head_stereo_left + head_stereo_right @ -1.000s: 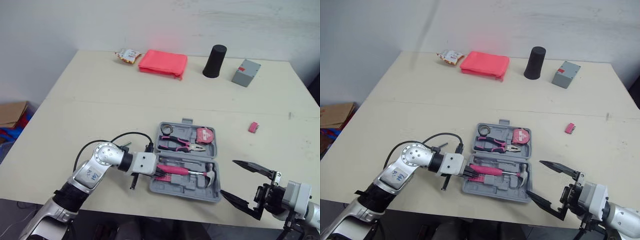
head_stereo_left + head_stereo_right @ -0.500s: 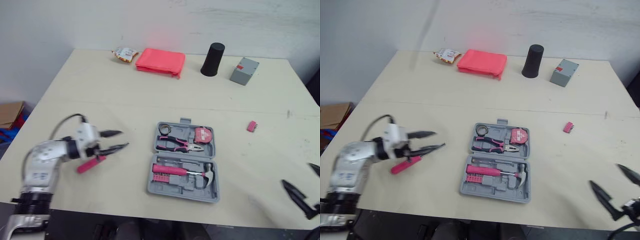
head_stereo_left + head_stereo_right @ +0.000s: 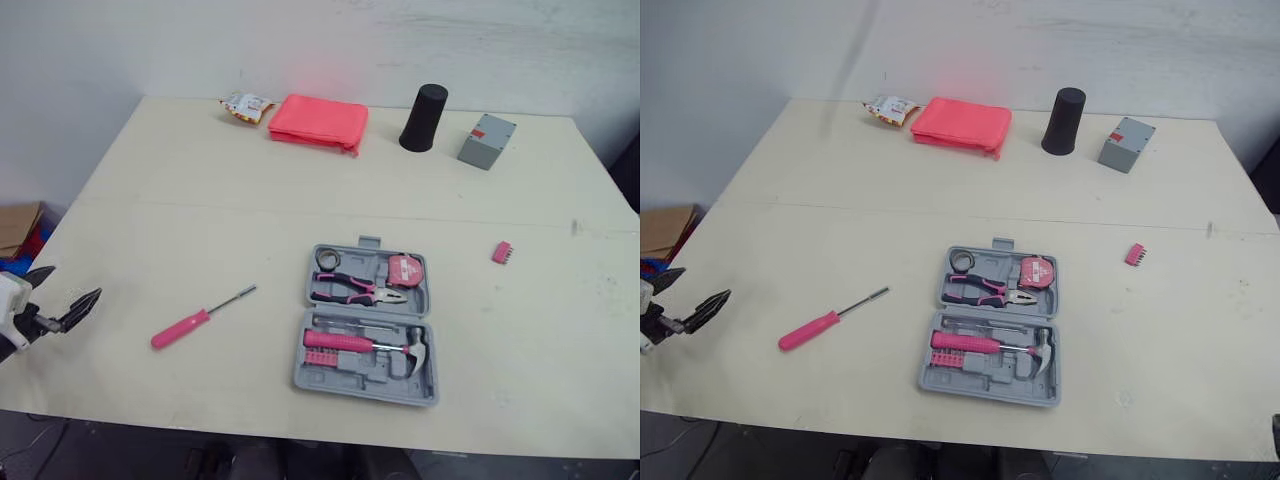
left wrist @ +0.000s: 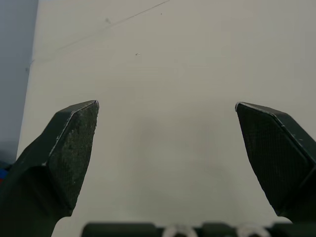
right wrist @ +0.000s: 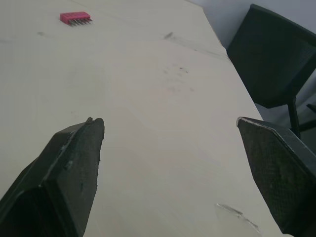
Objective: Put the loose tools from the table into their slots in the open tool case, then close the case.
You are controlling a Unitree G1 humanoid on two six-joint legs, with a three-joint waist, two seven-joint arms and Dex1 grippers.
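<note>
Plainly, a cream table [image 3: 200, 200] — white wall [image 3: 120, 40] behind, black chair [image 5: 276, 54] beside.

you get soft, even light from overhead; the pale table [image 3: 200, 180] is bright, with no hard glare. shadows are faint: a small soft one at the foot of the black cylinder [image 3: 424, 118], a thin dark line under the near edge of the tool case [image 3: 350, 376]. the pink pouch [image 3: 318, 122] throws a reddish glow on the wall [image 3: 330, 50] behind it.
</note>
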